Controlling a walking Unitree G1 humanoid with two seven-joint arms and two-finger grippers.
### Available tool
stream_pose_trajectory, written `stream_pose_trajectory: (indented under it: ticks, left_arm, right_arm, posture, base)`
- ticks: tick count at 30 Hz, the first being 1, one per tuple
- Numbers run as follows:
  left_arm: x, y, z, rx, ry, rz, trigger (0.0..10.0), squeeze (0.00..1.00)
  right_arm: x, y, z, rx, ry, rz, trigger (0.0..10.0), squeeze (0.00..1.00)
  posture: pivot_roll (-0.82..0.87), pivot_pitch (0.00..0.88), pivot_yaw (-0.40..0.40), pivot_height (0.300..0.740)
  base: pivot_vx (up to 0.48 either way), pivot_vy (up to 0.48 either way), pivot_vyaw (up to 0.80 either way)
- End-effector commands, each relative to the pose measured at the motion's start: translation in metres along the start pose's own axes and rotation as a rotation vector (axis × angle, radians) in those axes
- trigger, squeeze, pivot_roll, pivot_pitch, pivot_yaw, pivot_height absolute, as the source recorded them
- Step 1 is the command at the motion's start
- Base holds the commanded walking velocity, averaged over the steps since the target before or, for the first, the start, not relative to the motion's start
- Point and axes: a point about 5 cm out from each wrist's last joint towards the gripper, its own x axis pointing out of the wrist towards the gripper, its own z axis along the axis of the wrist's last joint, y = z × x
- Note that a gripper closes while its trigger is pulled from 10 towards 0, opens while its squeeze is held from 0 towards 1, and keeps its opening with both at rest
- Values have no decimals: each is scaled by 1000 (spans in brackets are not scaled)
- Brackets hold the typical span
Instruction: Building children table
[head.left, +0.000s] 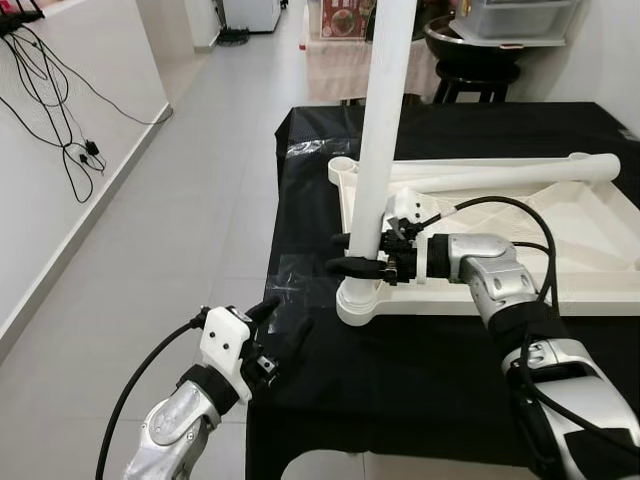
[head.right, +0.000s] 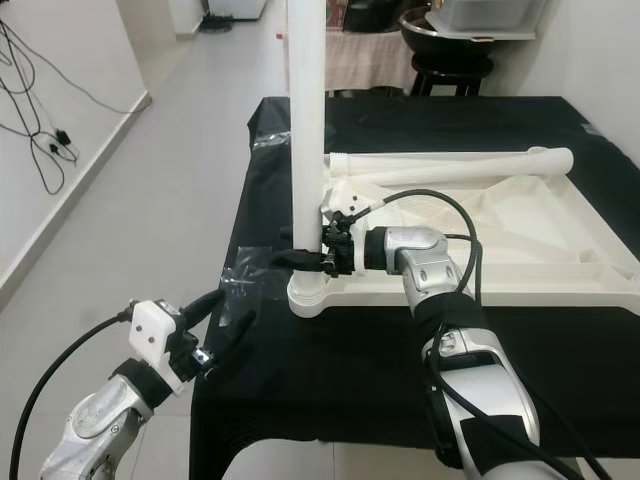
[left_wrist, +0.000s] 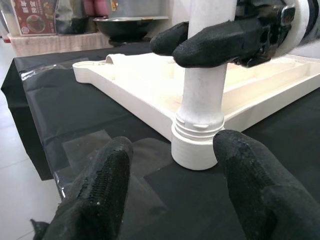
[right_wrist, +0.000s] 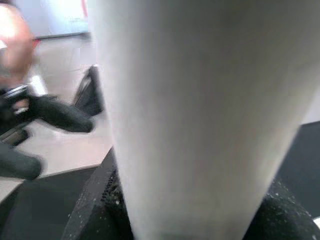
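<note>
A white children's tabletop (head.left: 590, 250) lies upside down on a black-covered table (head.left: 420, 370). A long white leg (head.left: 385, 120) stands upright in the near-left corner socket (head.left: 358, 300). My right gripper (head.left: 355, 252) is shut on the leg just above the socket. A second white leg (head.left: 500, 170) lies across the tabletop's far side. My left gripper (head.left: 285, 325) hovers open at the table's near-left edge, a little short of the socket; in the left wrist view its fingertips (left_wrist: 107, 175) flank the socket (left_wrist: 195, 147).
A dark stool (head.left: 475, 70) with a grey bin stands behind the table. Cables (head.left: 60, 130) hang on the white wall at left. Tiled floor (head.left: 190, 200) runs open along the table's left side. Clear tape patches (head.left: 290, 290) lie on the cloth.
</note>
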Motion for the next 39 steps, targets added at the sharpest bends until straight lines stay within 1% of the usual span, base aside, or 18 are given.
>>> stream_pose_trajectory:
  ticks: [1,3,5,7,8,9,12,14,20,21,24,25,26,28,31,32,33,39]
  left_arm:
    - [-3,-1,-1,11,13,-10,10000,0]
    - [-4,0,0,13,12,-7,10000,0]
    - [-5,3,1,14,12,-3,10000,0]
    - [-5,3,1,14,12,-3,10000,0]
    - [-4,4,1,15,13,-3,10000,0]
    - [-4,5,0,16,15,-4,10000,0]
    - [-4,6,-1,15,20,-3,10000,0]
    - [-3,7,-2,14,24,-10,10000,0]
    - [-3,10,-1,25,19,17,10000,0]
    - [-4,10,0,27,19,20,10000,0]
    - [-4,11,0,28,21,19,10000,0]
    - [-3,10,0,27,24,10,10000,0]
    - [-3,9,0,26,26,0,10000,0]
    - [-2,9,0,24,25,-2,10000,0]
    - [-2,9,0,24,25,-2,10000,0]
    - [-2,8,0,23,22,-3,10000,0]
    - [-2,7,1,23,20,-3,10000,0]
    - [-3,3,2,23,14,-2,10000,0]
  right_arm:
    - [-10,-4,-10,1,21,-155,0,0]
    - [-7,5,-25,54,22,-365,0,0]
    - [11,39,-44,250,-101,-628,0,0]
    - [11,39,-44,250,-101,-628,0,0]
    - [21,63,-50,147,-28,-626,0,0]
    - [23,69,-45,90,-35,-627,0,0]
    - [24,67,-45,112,-45,-601,0,0]
    - [26,59,-54,170,-18,-589,0,0]
    - [30,60,-48,165,-34,-582,0,0]
    - [29,60,-44,193,-55,-603,10000,0]
    - [28,61,-40,216,-81,-594,10000,0]
    - [28,62,-34,190,-93,-535,10000,1000]
    - [28,61,-22,148,-120,-394,10000,1000]
    - [26,57,-17,118,-119,-329,10000,1000]
    - [26,57,-17,118,-119,-329,10000,1000]
    - [24,49,-13,75,-106,-266,10000,1000]
    - [22,40,-12,43,-71,-185,10000,0]
    - [20,17,-3,11,1,-19,10000,0]
  posture:
    - [-86,106,5,740]
    - [-91,110,3,740]
    - [-103,116,14,740]
    - [-103,116,14,740]
    - [-95,117,26,740]
    - [-94,114,27,740]
    - [-111,99,42,740]
    - [-88,93,21,740]
    - [-73,93,35,740]
    - [-67,94,39,740]
    - [-67,94,39,740]
    - [-62,95,44,740]
    - [-63,98,42,740]
    - [-63,101,38,740]
    - [-63,101,38,740]
    - [-58,104,30,740]
    - [-54,107,27,740]
    - [-30,121,12,740]
  base:
    - [0,0,0]
    - [0,0,0]
    - [0,0,0]
    - [0,0,0]
    - [0,0,0]
    - [0,0,0]
    - [0,0,0]
    - [0,0,0]
    - [0,0,0]
    - [0,0,0]
    - [0,0,0]
    - [0,0,0]
    - [0,0,0]
    - [0,0,0]
    - [0,0,0]
    - [0,0,0]
    - [0,0,0]
    - [0,0,0]
